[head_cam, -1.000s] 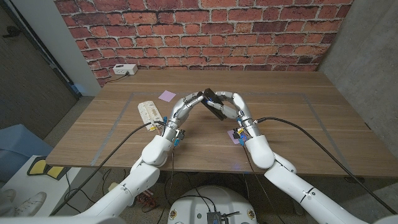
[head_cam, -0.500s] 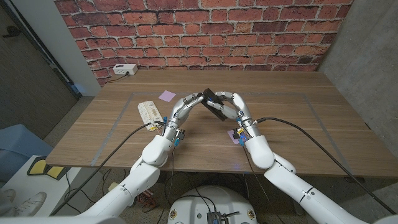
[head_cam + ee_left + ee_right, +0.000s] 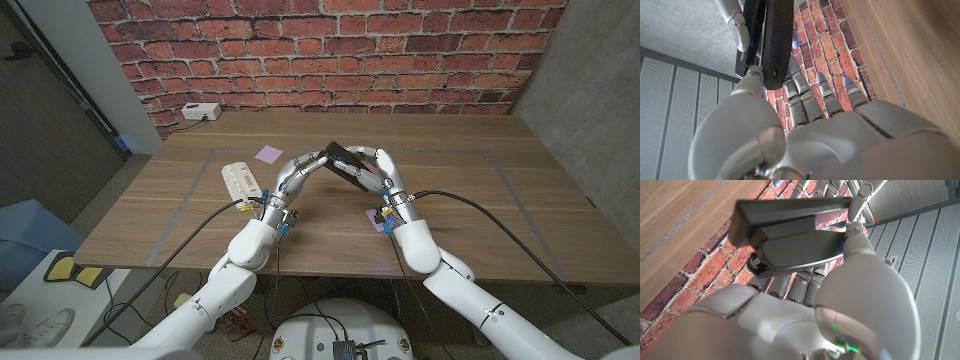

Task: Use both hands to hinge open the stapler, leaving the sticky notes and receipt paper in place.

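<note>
Both hands hold a black stapler (image 3: 347, 160) up above the middle of the table. My left hand (image 3: 300, 171) pinches its raised top arm at one end. My right hand (image 3: 383, 174) grips the lower body from the other side. In the right wrist view the stapler (image 3: 790, 235) is partly hinged open, its two halves spread apart from the pivot, with my right hand (image 3: 855, 300) under it. The left wrist view has the stapler (image 3: 774, 40) seen end-on above my left hand (image 3: 805, 130), whose thumb touches its tip.
A purple sticky note (image 3: 268, 154) lies behind my left hand. White receipt paper (image 3: 240, 180) lies to the left of my left forearm. Another purple note (image 3: 378, 218) peeks out beside my right wrist. A white box (image 3: 200, 112) sits at the far left edge by the brick wall.
The stapler's top arm has swung slightly further from its body. Both hands have stayed almost where they were.
</note>
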